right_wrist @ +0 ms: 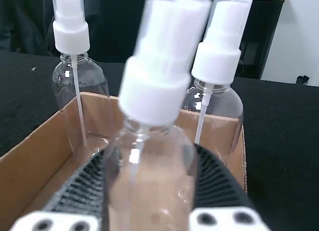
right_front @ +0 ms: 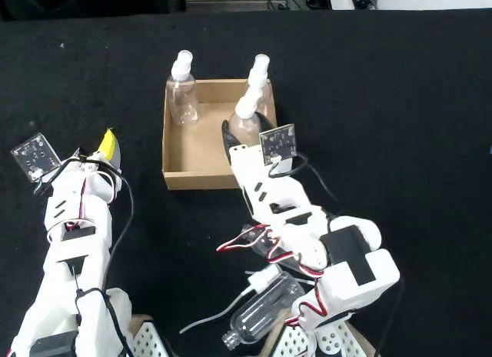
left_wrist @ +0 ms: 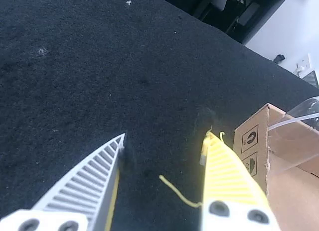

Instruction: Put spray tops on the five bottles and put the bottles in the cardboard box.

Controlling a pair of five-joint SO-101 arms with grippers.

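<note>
Bottles stand at three stages, recorded from the arm bases outward. Nearest the bases, an uncapped bottle [right_front: 265,311] lies on its side on the table [right_front: 415,103], with a loose spray top [right_front: 264,278] just beside it; both await fitting. Further out on the left, the left gripper [left_wrist: 164,137] hangs over bare table near the cardboard box [right_front: 192,178], jaws part open and holding nothing. On the right, the right gripper [right_wrist: 149,159] is clamped round the body of a capped bottle [right_front: 246,120], which is over the right side of the box, inside its walls. Whether its base touches the floor cannot be determined. Beyond it, two more capped bottles stand upright in the far corners, the far-left bottle [right_front: 183,95] well apart and the far-right bottle [right_front: 260,80] just behind the held one. Assessment: the step in hand is setting down the third bottle. It should be lowered straight and kept upright until the base is plainly seated. Release should be by a modest opening only, since wide jaws could strike the right wall or nudge the far-right bottle. Withdrawal is best made straight up, clear of the spray head, before any sideways travel.
</note>
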